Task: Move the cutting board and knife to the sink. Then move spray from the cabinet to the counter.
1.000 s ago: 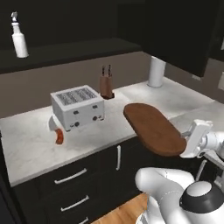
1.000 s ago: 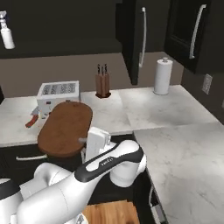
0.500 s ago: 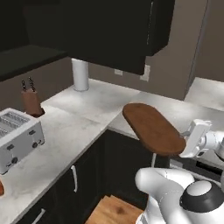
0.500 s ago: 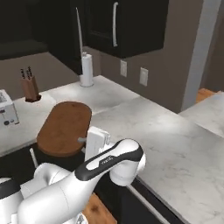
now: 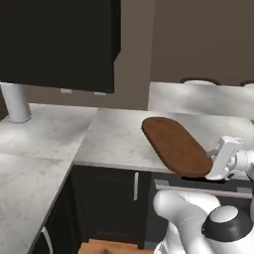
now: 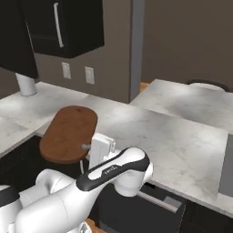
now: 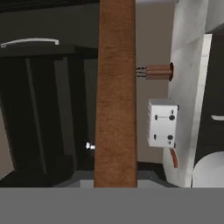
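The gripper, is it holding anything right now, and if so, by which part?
The gripper is shut on the cutting board, gripping it at one rounded end. The board sticks out flat from the hand, carried above the counter edge.

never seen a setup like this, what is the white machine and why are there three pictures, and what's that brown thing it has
The white machine is a robot arm on a base that can drive, in a computer-rendered kitchen. Two pictures come from cameras on that base, behind the arm to its left and right, looking forward over it. The third comes from a camera on the hand, looking along the gripper, so it is rolled sideways.

The brown thing is a wooden cutting board, oblong with rounded ends. The gripper is shut on one end of it and holds it roughly level above the marble counter.

On the counter stands a pale cylinder in the corner. In the hand view, past the board's edge, you see a white toaster, a knife block and an orange-red handle.
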